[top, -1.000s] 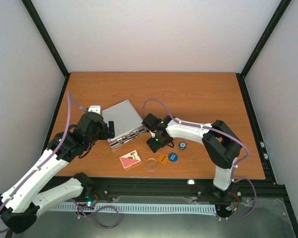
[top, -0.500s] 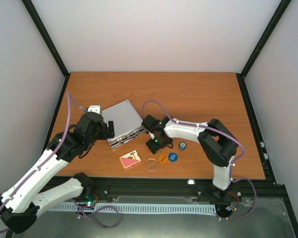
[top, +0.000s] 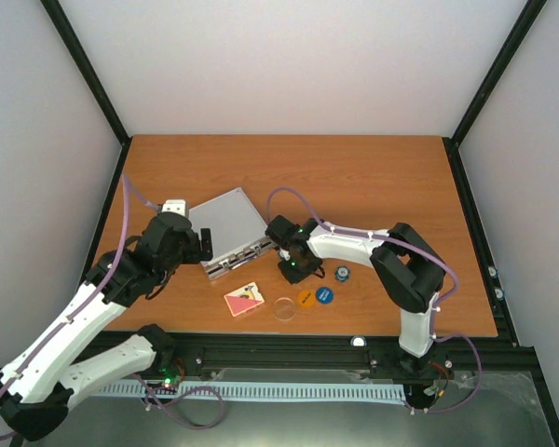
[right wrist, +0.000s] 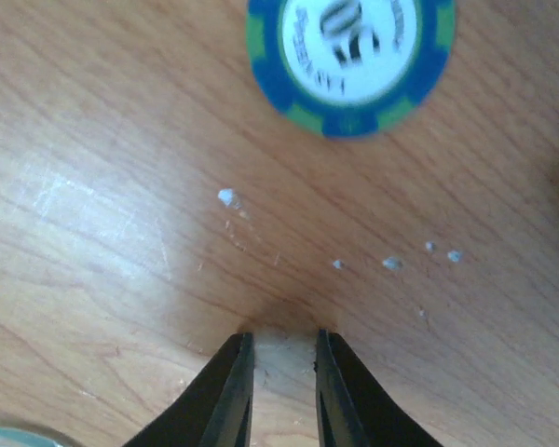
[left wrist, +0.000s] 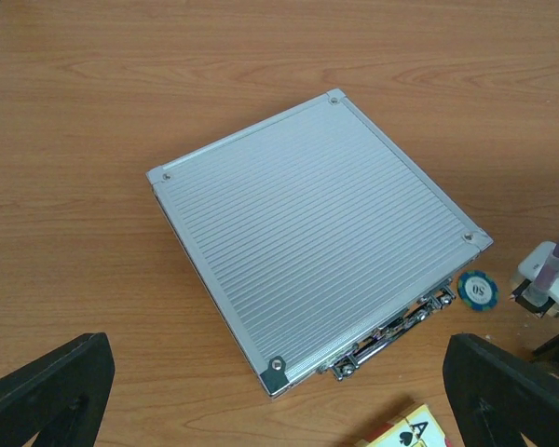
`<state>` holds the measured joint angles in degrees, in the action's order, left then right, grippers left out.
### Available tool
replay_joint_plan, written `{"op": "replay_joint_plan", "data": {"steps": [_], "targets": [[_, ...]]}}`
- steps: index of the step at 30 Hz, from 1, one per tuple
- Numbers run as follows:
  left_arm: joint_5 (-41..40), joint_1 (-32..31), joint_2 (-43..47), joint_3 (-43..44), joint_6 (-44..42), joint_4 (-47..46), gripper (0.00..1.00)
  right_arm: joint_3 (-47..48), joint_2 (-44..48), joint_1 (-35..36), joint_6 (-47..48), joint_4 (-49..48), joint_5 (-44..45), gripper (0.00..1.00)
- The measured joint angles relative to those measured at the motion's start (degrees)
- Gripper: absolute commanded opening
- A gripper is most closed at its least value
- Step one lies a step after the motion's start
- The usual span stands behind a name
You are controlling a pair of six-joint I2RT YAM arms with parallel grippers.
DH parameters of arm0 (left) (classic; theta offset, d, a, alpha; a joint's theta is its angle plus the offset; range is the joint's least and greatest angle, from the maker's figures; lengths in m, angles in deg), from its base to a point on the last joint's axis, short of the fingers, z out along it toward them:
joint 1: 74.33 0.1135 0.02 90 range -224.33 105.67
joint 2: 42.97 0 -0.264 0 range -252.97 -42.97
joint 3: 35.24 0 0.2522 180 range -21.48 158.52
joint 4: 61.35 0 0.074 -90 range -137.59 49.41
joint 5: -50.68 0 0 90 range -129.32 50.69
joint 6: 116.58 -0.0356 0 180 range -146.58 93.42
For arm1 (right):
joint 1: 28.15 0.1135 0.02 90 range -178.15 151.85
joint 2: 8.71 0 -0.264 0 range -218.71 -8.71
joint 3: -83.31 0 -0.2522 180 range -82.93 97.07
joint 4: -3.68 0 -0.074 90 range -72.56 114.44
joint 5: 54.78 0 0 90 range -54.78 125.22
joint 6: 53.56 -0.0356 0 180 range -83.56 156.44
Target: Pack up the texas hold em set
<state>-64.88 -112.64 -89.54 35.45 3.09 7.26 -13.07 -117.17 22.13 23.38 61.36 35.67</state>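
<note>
Right tool [right wrist: 281, 341] has pinched nearly shut since the earlier frame: empty, tips on bare worktop [right wrist: 93, 186] below the chip [right wrist: 350, 58], likely a miss. Left tool [left wrist: 279, 386] gapes wide, empty, over the closed case [left wrist: 317, 242] mid-frame, probably poised to open it.

From my seat the surface [left wrist: 93, 186] reads as orange-brown wood grain, smooth with a soft sheen. In the right wrist view it shows fine scratches and a few pale crumbs. The case [left wrist: 317, 251] is silver metal, its lid finely ribbed and satin rather than mirror-bright, with small rivets at the corners. Its latches [left wrist: 391, 326] look like polished chrome. The chip [right wrist: 349, 56] seems to be moulded plastic with a smooth, printed, faintly glossy centre. My left hand [left wrist: 278, 349] has matt black fingers [left wrist: 47, 391]. My right hand [right wrist: 281, 340] has black fingers [right wrist: 225, 391] with a slight shine. The clear disc [top: 284, 308] looks like transparent plastic.
</note>
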Motion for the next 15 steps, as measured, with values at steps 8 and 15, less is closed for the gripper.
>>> {"op": "replay_joint_plan", "data": {"steps": [8, 15], "targets": [[-0.02, 0.00, 0.09, -0.31, 0.02, 0.22, 1.00, 0.07, 0.00, 0.00, -0.17, 0.20, 0.37, 0.50], [-0.02, 0.00, 0.24, -0.31, 0.00, 0.22, 1.00, 2.60, 0.00, -0.13, 0.48, 2.51, 2.27, 0.99]]}}
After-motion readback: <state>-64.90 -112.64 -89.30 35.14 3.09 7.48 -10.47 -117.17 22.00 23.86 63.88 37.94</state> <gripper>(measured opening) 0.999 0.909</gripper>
